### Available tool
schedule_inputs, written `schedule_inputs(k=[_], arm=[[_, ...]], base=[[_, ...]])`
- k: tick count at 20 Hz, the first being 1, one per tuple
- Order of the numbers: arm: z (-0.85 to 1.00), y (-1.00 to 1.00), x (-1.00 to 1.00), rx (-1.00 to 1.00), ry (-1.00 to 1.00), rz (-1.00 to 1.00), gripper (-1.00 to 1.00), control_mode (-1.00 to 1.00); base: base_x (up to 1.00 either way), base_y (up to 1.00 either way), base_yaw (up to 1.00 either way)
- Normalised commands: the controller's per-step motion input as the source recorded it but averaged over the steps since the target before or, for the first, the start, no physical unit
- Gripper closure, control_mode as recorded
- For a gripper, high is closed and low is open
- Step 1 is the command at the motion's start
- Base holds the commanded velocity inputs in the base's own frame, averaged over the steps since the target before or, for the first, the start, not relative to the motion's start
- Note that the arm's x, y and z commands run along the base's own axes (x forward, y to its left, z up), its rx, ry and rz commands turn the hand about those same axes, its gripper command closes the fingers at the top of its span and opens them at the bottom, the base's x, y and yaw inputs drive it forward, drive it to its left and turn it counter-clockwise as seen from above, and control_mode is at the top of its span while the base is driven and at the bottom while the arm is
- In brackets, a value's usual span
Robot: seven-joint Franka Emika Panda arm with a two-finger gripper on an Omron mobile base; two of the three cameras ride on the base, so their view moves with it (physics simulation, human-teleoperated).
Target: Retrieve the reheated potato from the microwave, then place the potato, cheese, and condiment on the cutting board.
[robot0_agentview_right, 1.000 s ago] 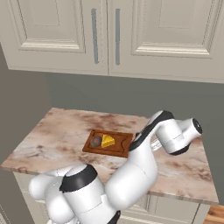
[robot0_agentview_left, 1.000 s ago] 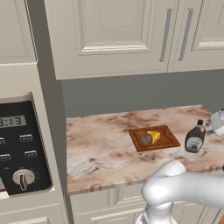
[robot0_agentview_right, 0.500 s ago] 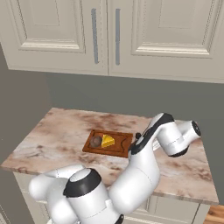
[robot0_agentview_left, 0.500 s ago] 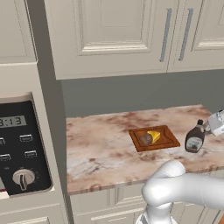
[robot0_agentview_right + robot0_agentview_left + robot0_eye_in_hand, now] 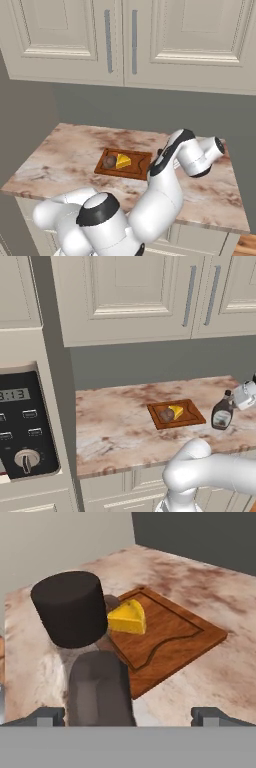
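Note:
The cutting board (image 5: 192, 415) (image 5: 137, 169) (image 5: 172, 634) lies on the marble counter with the brown potato (image 5: 166, 415) (image 5: 109, 161) and the yellow cheese (image 5: 176, 411) (image 5: 123, 161) (image 5: 128, 618) on it. In the hand view the potato (image 5: 111, 603) peeks out from behind the bottle's cap. The dark condiment bottle (image 5: 222, 412) (image 5: 75, 612) stands upright on the counter just right of the board. My gripper (image 5: 247, 394) (image 5: 129, 717) is open at the bottle's right. The bottle stands between the fingertips (image 5: 50, 716), nearer one of them. The microwave's control panel (image 5: 25, 428) is at far left.
Cream wall cabinets (image 5: 150, 296) (image 5: 125, 40) hang above the counter. The marble counter (image 5: 115, 426) (image 5: 65, 155) has bare room left of the board. Its right end (image 5: 235, 200) lies just past my arm.
The arm has sunk very slightly beside the condiment bottle. The jaws stay open, and the board, potato and cheese have not moved.

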Motion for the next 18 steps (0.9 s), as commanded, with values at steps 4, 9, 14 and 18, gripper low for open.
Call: schedule_inputs(k=[4,9,14,18], arm=[[-0.11,0.15,-0.08,0.02,0.02,0.0,-1.0,-1.0],[-0.14,0.24,-0.1,0.04,0.05,0.0,-1.0,-1.0],[-0.22,0.16,-0.11,0.06,0.11,0.0,1.0,-1.0],[-0.21,0.1,-0.15,0.1,0.16,0.0,1.0,-1.0]], base=[[0.0,0.0,0.0],[0.0,0.0,0.0],[0.0,0.0,0.0],[0.0,0.0,0.0]])
